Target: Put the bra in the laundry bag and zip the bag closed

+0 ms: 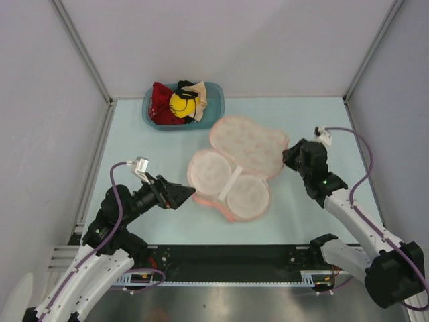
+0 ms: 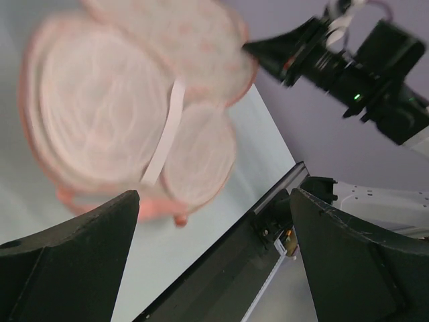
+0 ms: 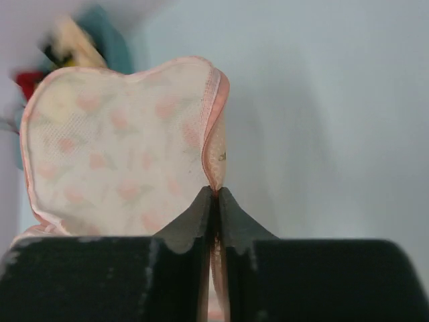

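One laundry bag (image 1: 234, 171), unzipped; one bra (image 1: 182, 104) in basket (image 1: 218, 94); right tool (image 1: 287, 159) pinches rim; left tool (image 1: 190, 194) spread, empty.

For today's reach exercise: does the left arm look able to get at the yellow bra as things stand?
Probably yes: the left gripper is open and empty, and the bra lies on top in the blue basket, though far off.

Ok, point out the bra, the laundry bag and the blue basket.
bra (image 1: 182, 104): top external view, on its yellow cup.
laundry bag (image 1: 248, 144): top external view, on its upper flap.
blue basket (image 1: 218, 100): top external view, on its right rim.
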Action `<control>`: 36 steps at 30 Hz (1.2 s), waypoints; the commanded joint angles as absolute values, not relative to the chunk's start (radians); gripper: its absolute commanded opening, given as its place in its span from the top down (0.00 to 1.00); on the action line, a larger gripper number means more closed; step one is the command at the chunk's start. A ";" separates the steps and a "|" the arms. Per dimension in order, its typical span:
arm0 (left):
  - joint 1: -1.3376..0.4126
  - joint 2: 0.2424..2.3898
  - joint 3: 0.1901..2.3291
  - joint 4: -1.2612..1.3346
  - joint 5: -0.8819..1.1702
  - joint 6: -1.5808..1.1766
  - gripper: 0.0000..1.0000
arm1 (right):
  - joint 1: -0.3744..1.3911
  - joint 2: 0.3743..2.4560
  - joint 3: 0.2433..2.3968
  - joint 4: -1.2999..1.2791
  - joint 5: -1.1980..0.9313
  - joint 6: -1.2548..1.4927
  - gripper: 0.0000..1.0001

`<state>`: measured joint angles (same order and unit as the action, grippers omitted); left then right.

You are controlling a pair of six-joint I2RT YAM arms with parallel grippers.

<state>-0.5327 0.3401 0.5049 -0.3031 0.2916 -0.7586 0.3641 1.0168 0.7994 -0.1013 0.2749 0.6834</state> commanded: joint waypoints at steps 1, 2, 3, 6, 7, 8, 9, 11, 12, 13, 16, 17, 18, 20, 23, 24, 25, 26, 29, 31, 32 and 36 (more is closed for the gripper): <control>-0.532 0.368 0.561 -0.290 0.304 -0.747 0.01 | 0.367 0.948 0.573 -0.103 0.144 0.785 0.64; -0.532 0.374 0.563 -0.288 0.305 -0.747 0.01 | 0.376 0.919 0.498 -0.115 0.134 0.796 0.52; -0.531 0.377 0.561 -0.284 0.307 -0.749 0.01 | 0.379 0.901 0.474 -0.132 0.135 0.801 0.42; -0.531 0.394 0.548 -0.276 0.304 -0.758 0.01 | 0.402 0.825 0.457 -0.227 0.167 0.790 0.36; -0.531 0.402 0.529 -0.264 0.302 -0.776 0.02 | 0.411 0.812 0.469 -0.254 0.185 0.782 0.36; -0.532 0.411 0.516 -0.250 0.302 -0.790 0.03 | 0.435 0.796 0.485 -0.312 0.243 0.779 0.32; -0.531 0.440 0.500 -0.235 0.304 -0.804 0.05 | 0.448 0.781 0.521 -0.336 0.271 0.767 0.31; -0.532 0.483 0.442 -0.175 0.327 -0.868 0.13 | 0.474 0.788 0.557 -0.382 0.322 0.727 0.30; -0.538 0.550 0.424 -0.155 0.333 -0.886 0.16 | 0.501 0.820 0.592 -0.388 0.324 0.715 0.30; -0.543 0.584 0.399 -0.140 0.333 -0.912 0.19 | 0.521 0.842 0.606 -0.388 0.319 0.681 0.30; -0.571 0.728 0.385 -0.130 0.285 -0.951 0.25 | 0.613 0.946 0.653 -0.370 0.275 0.632 0.30; -0.578 0.753 0.385 -0.130 0.243 -0.959 0.28 | 0.638 0.977 0.658 -0.339 0.269 0.606 0.30; -0.597 0.770 0.384 -0.130 0.217 -0.969 0.29 | 0.662 1.003 0.661 -0.316 0.261 0.598 0.29; -0.614 0.805 0.365 -0.132 0.134 -1.026 0.29 | 0.706 1.089 0.664 -0.241 0.229 0.580 0.29; -0.620 0.842 0.334 -0.101 0.085 -1.077 0.32 | 0.721 1.213 0.690 -0.178 0.204 0.584 0.32; -0.620 0.854 0.334 -0.100 0.043 -1.080 0.34 | 0.721 1.247 0.699 -0.167 0.198 0.586 0.34; -0.620 0.882 0.342 -0.098 0.028 -1.075 0.38 | 0.722 1.300 0.721 -0.147 0.189 0.584 0.35; -0.620 0.897 0.348 -0.097 0.012 -1.074 0.39 | 0.721 1.331 0.732 -0.143 0.189 0.584 0.37; -0.620 0.995 0.365 -0.054 -0.034 -1.069 0.41 | 0.724 1.415 0.774 -0.149 0.219 0.583 0.39; -0.620 1.066 0.394 -0.035 -0.046 -1.060 0.43 | 0.722 1.445 0.793 -0.169 0.251 0.577 0.40; -0.620 1.131 0.406 -0.038 -0.045 -1.055 0.44 | 0.721 1.462 0.802 -0.175 0.262 0.577 0.40; -0.618 1.225 0.439 -0.008 -0.058 -1.048 0.46 | 0.715 1.479 0.795 -0.179 0.282 0.580 0.40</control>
<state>-0.6155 1.1641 0.3824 -0.0753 -0.0048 -1.0512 0.7181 1.4662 0.7692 -0.1947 0.2302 0.5968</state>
